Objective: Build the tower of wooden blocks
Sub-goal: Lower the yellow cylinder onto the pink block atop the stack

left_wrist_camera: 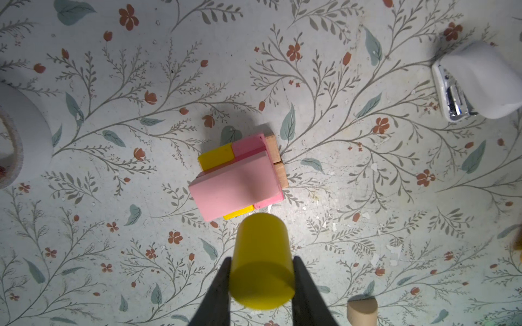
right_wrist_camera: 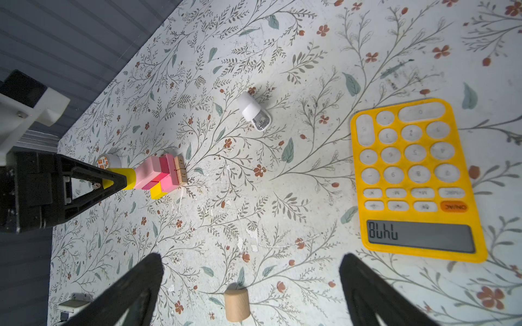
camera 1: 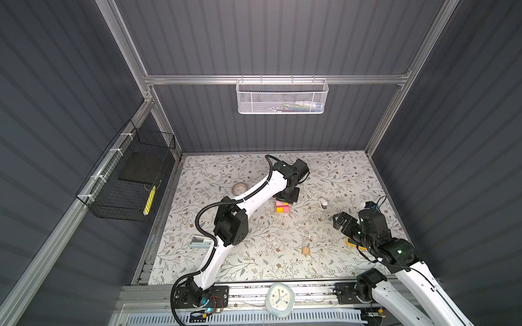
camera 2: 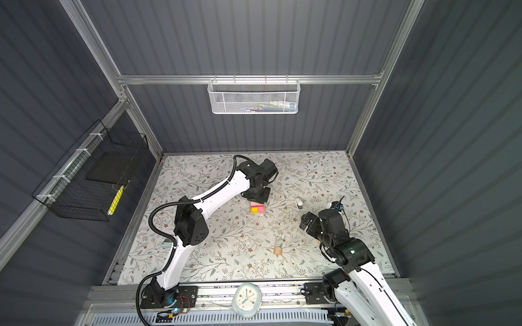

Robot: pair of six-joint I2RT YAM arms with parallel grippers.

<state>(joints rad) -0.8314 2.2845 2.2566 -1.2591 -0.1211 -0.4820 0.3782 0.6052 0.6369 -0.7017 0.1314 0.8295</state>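
Yellow wood is pinched in the left pincer [left_wrist_camera: 261, 263]: a short yellow cylinder [left_wrist_camera: 261, 265] is clamped by its round sides between the two dark fingers. The cylinder is held just above the tower [left_wrist_camera: 240, 180], close over the pale pink bar [left_wrist_camera: 234, 186] that forms the tower's top. Whether the two touch cannot be told. The left arm [camera 1: 254, 192] is stretched from the near rail across the counter [right_wrist_camera: 282, 56], bent at the elbow, with its wrist turned straight down over the tower, so the pincer is hidden in both top views. The tower itself, made of yellow, pink and tan pieces, is seen standing near the middle of the counter [camera 1: 282, 207].

The right arm [camera 1: 395, 251] is folded low, well to the right of the tower. The right pincer [right_wrist_camera: 251, 268] is spread wide with nothing between its fingers and is held above the counter. A tan cylinder [right_wrist_camera: 236, 304] is seen lying apart from the tower, on its near side. A white stapler [right_wrist_camera: 254, 111] and a yellow calculator [right_wrist_camera: 415, 180] are placed to the right of the tower.
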